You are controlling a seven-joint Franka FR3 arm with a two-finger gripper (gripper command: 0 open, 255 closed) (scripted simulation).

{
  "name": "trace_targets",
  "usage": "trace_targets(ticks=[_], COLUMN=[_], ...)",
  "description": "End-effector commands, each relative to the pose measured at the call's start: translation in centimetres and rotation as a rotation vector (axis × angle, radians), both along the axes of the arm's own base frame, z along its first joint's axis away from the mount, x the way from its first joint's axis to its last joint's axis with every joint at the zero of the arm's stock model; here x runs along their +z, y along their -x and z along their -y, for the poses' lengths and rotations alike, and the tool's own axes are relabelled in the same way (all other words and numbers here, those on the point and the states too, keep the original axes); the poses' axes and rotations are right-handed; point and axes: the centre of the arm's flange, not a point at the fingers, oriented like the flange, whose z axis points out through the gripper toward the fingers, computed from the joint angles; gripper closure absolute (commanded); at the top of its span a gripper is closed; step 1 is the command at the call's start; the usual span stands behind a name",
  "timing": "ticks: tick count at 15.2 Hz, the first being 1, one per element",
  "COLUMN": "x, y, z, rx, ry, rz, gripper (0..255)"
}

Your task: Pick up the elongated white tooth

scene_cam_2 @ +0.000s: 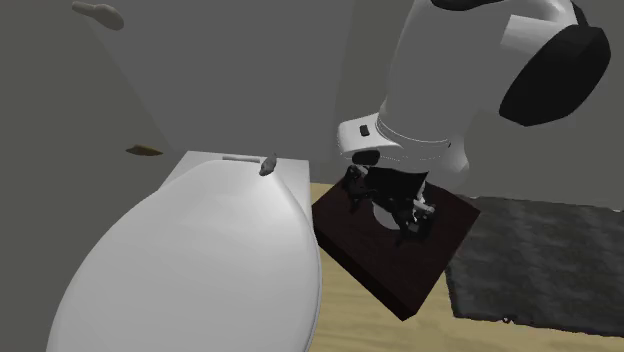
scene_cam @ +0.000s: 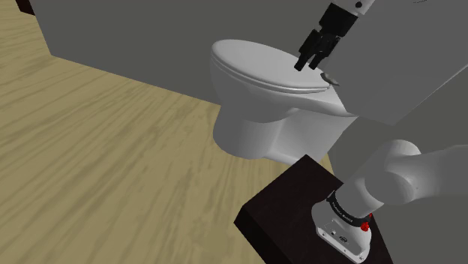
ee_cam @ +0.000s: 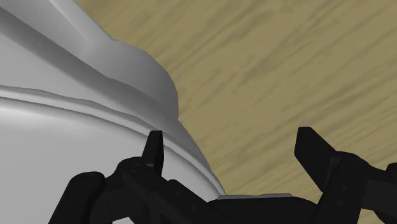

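Note:
The tooth (scene_cam: 328,77) is a small, elongated grey piece lying at the back edge of the closed white toilet lid (scene_cam: 255,64), close to the tank. It also sits at the lid's far end (scene_cam_2: 268,165) in the second exterior view. My black gripper (scene_cam: 307,60) hangs open off the side of the lid, higher than it, a little to the shoulder view's left of the tooth and not touching it. From the wrist, its fingers (ee_cam: 153,149) stand wide apart over the lid's rim (ee_cam: 63,146) and the wooden floor, and nothing lies between them (ee_cam: 234,149).
The white toilet bowl (scene_cam: 255,131) stands on a wood-plank floor (scene_cam: 90,150), with the grey tank (scene_cam: 397,67) behind it. My dark stand (scene_cam: 292,214) is beside the bowl. A grey rug (scene_cam_2: 545,260) lies past the stand.

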Motion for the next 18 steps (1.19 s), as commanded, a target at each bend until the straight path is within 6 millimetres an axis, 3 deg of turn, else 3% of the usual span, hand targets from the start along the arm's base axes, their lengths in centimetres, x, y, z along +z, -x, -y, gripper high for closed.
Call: trace_targets(ticks=[1,18], x=[0.0,-2.7], y=[0.0,-4.8], z=[0.0,20.8], rx=[0.000,0.111], ry=[0.000,0.092], rz=[0.000,-0.221], gripper=[0,0])
